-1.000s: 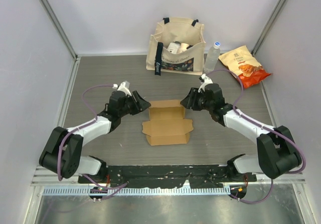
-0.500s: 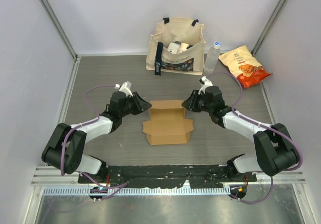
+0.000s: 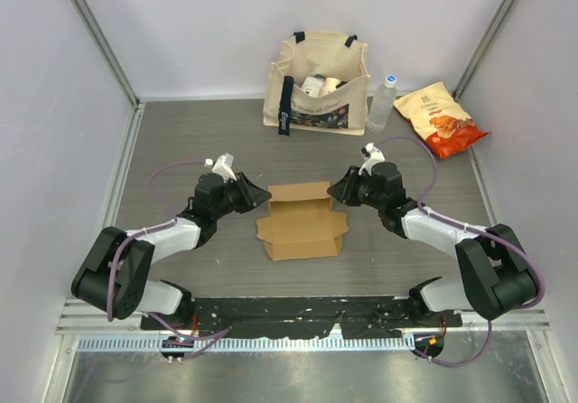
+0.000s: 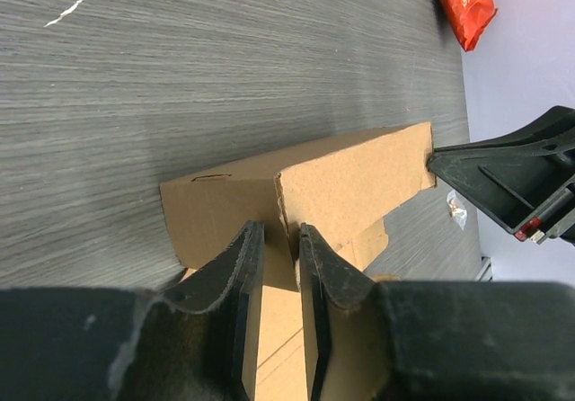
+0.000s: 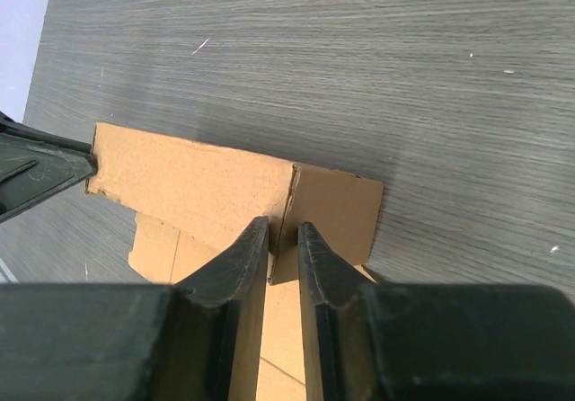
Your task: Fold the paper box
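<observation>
The paper box [image 3: 302,227] is a plain brown cardboard piece lying in the middle of the table, with its far panel folded upright. My left gripper [image 3: 261,195] is at the box's far left corner. In the left wrist view the gripper [image 4: 280,244] is shut on the corner flap where it meets the upright panel [image 4: 350,181]. My right gripper [image 3: 336,189] is at the far right corner. In the right wrist view the gripper [image 5: 283,235] is shut on the matching corner crease of the panel [image 5: 189,185]. Each wrist view shows the other gripper's tip at the panel's opposite end.
A beige printed tote bag [image 3: 318,82] stands at the back centre. A clear bottle [image 3: 383,103] stands to its right, and a yellow-orange snack packet [image 3: 441,118] lies at the back right. Grey walls enclose the table on three sides.
Both grippers have shifted slightly toward the near side and lower at the box's far corners. The box itself has hardly moved.
</observation>
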Available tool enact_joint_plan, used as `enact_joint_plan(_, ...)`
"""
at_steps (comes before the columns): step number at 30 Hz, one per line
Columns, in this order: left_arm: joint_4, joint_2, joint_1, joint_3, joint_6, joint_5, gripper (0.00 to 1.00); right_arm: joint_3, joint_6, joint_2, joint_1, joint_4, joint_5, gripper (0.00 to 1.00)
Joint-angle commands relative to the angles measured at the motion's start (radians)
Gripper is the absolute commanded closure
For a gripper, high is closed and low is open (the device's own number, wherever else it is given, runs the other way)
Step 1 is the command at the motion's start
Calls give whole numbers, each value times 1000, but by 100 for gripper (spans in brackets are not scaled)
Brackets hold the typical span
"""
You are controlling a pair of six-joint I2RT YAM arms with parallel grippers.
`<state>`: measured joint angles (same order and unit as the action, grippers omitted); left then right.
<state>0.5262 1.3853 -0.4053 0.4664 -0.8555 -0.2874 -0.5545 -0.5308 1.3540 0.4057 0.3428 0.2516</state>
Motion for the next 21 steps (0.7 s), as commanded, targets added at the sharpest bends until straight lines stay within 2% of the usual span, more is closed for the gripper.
enact_joint_plan(1,-101,-64,6,-26,55,53,75,22,9,-32,1,-59,-18,76)
enact_joint_plan(4,-175,-109,6,10,85,91,57,-10,26,-47,1,-96,-12,70)
enact_joint_plan(5,-199,-144,6,26,96,100,45,-46,29,-52,1,-137,-15,67)
enact_joint_plan(7,-270,-193,8,67,127,122,38,-80,32,-91,-1,-183,-44,55)
enact_joint_plan(8,-294,-244,8,81,136,129,31,-111,31,-107,-4,-238,-61,44)
enact_joint_plan(11,-391,-360,13,109,153,174,22,-156,11,-173,-19,-387,-147,36)
enact_joint_plan(15,-485,-494,14,98,139,182,23,-148,-26,-240,-70,-533,-176,34)
enact_joint_plan(18,-494,-545,-1,75,131,88,30,-113,-40,-279,-90,-634,-140,35)
enact_joint_plan(21,-560,-536,-120,86,163,100,33,-38,-102,-303,-88,-669,-7,41)
